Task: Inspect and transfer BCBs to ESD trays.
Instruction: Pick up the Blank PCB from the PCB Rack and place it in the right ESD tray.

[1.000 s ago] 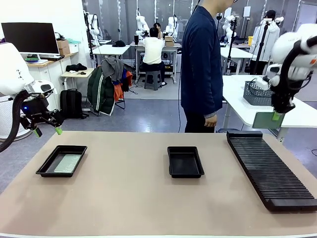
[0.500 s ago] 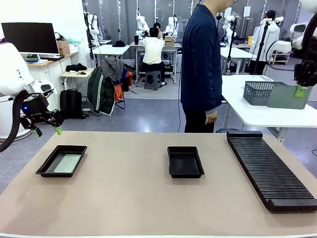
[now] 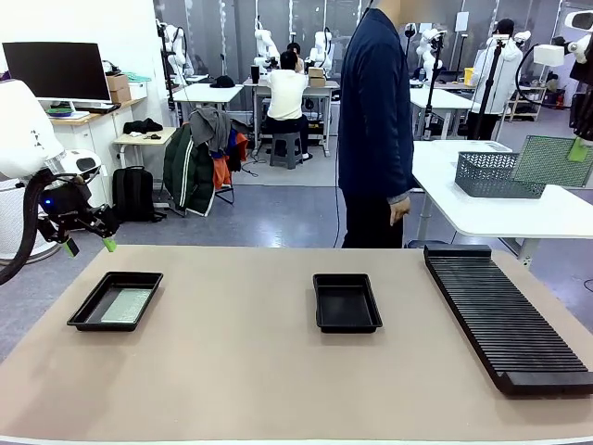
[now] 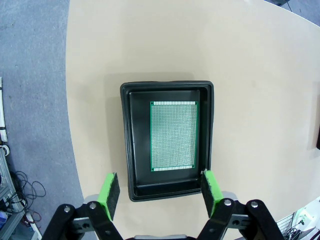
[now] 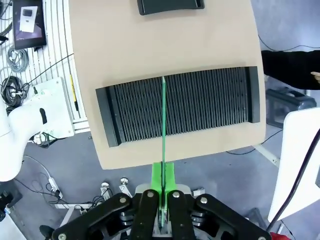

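Left fingers (image 3: 110, 245) (image 4: 109, 192): released, pads spread wide, hanging above left ESD tray (image 3: 85, 315) (image 4: 126, 150) at bench (image 3: 232, 371) left side. First BCB (image 3: 126, 304) (image 4: 173, 136) lies flat on that tray's floor. Right fingers (image 3: 580, 148) (image 5: 163, 176): clenched on edge of second BCB (image 3: 548, 161) (image 5: 163, 120), held high above black slotted rack (image 3: 505, 315) (image 5: 210, 107) at bench right side. Second ESD tray (image 3: 346, 304): bench centre. Person (image 3: 375, 120) stands at far side.
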`<state>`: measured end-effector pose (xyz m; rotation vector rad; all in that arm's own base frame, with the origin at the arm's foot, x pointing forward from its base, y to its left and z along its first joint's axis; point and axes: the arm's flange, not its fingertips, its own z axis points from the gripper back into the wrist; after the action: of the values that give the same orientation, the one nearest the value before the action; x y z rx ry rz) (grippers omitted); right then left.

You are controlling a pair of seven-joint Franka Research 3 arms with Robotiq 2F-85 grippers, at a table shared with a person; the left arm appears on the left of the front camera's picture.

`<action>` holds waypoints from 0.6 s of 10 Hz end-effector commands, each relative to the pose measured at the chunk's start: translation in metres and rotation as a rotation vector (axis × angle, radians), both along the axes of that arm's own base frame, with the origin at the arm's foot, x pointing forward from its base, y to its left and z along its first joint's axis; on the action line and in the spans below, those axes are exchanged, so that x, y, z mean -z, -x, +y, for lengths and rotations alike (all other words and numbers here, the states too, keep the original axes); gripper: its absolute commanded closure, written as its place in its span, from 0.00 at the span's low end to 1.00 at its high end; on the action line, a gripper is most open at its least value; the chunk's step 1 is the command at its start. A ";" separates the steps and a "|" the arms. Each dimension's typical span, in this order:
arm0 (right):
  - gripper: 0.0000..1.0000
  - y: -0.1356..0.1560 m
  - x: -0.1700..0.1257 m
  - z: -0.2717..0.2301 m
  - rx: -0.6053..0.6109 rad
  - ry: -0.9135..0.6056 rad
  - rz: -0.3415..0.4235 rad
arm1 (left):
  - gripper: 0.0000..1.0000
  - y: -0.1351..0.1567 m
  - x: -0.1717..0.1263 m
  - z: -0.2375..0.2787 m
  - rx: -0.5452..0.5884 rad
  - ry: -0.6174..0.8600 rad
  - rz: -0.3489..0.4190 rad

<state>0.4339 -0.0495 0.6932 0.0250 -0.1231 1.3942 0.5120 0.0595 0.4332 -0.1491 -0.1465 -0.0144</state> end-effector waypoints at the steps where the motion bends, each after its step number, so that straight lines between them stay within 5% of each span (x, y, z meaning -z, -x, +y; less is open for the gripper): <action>1: 0.97 0.005 -0.012 -0.001 0.037 0.008 0.016 | 0.13 0.000 0.001 0.001 0.011 0.018 -0.013; 6: 0.97 0.001 -0.005 -0.003 0.007 -0.002 -0.005 | 0.13 0.000 0.001 0.001 0.011 0.018 -0.013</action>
<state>0.4326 -0.0522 0.6997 0.0316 -0.1257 1.3871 0.5120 0.0595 0.4332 -0.1491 -0.1465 -0.0144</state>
